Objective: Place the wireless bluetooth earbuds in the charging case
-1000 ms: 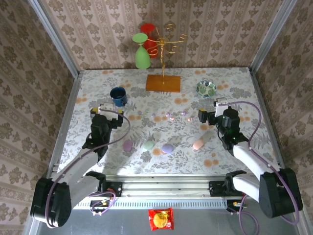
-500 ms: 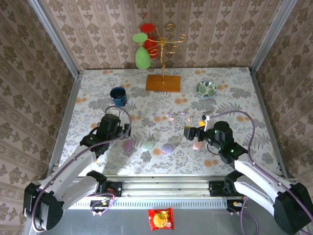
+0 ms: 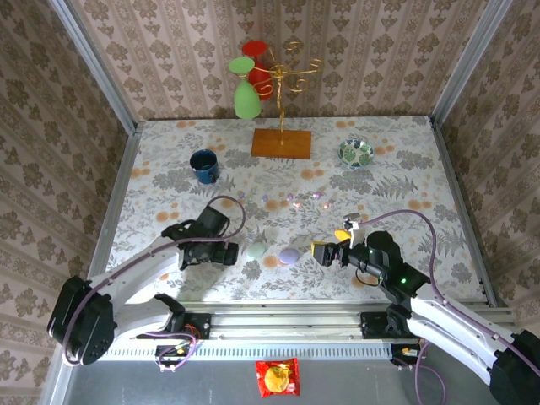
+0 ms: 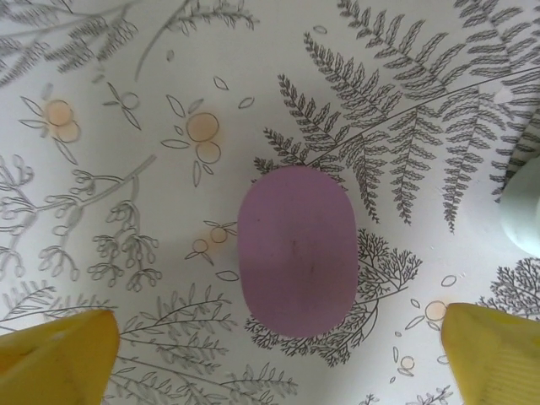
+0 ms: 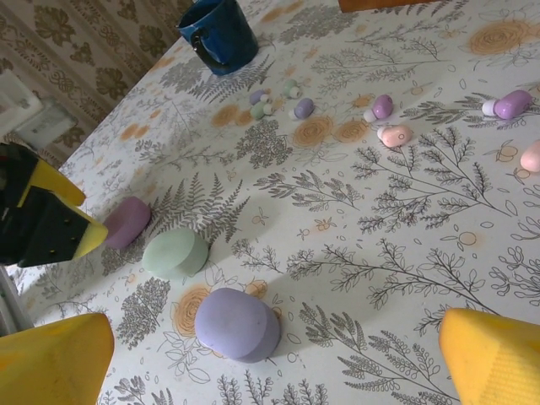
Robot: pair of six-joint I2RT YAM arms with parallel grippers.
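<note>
A mauve-pink egg-shaped charging case (image 4: 295, 249) lies flat on the patterned tablecloth. My left gripper (image 4: 278, 350) hangs straight above it, open, with its yellow fingertips (image 4: 59, 354) wide on either side and not touching it. In the top view the left gripper (image 3: 218, 253) covers that case. A green case (image 5: 175, 251) and a lilac case (image 5: 236, 325) lie to its right. My right gripper (image 5: 270, 363) stands open just short of the lilac case, holding nothing. Several tiny pink, lilac and whitish earbuds (image 5: 381, 107) lie scattered farther back, seen as a row (image 3: 291, 200) in the top view.
A blue mug (image 3: 204, 164) stands at the back left. A gold stand on a wooden base (image 3: 281, 142) carries a green and a red glass at the back middle. A small patterned dish (image 3: 355, 153) sits at the back right. Patterned walls close in three sides.
Both arms have swung toward the near middle. The left gripper has come over the mauve-pink case. The right gripper has moved left toward the lilac case, and now covers the peach case.
</note>
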